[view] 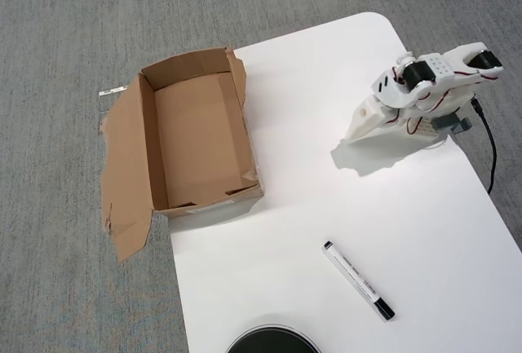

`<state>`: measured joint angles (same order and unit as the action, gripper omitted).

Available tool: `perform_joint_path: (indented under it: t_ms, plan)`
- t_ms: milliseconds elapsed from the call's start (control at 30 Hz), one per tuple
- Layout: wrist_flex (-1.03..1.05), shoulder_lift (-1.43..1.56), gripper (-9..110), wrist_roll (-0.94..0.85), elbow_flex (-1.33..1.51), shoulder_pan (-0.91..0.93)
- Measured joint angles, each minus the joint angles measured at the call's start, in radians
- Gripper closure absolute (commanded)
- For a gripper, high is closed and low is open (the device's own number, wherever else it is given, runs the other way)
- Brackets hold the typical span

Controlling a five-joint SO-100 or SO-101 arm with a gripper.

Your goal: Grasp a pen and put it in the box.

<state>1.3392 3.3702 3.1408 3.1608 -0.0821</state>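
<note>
The pen [358, 280] lies flat on the white table [326, 190] near the front, slanting, with its black cap toward the lower right. The box [200, 137], brown cardboard with torn flaps, stands open and empty at the table's left edge. My gripper [349, 134] is at the right side of the table on the folded white arm [424, 88]. It points down-left with its fingers together and nothing between them. It is well apart from the pen and from the box.
A black round object [272, 341] pokes in at the bottom edge, left of the pen. A black cable [490, 153] runs down the table's right side behind the arm. Grey carpet [65, 59] surrounds the table.
</note>
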Motion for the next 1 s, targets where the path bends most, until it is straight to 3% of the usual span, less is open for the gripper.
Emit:
perform_joint_path:
  t_ms: [300,767,1000]
  plan:
    - [0.008,0.000,100,0.000,-0.112,-0.242]
    - [0.020,0.000,100,0.000,-0.354,-0.396]
    - [-0.121,-0.003,100,0.000,-0.393,-0.419]
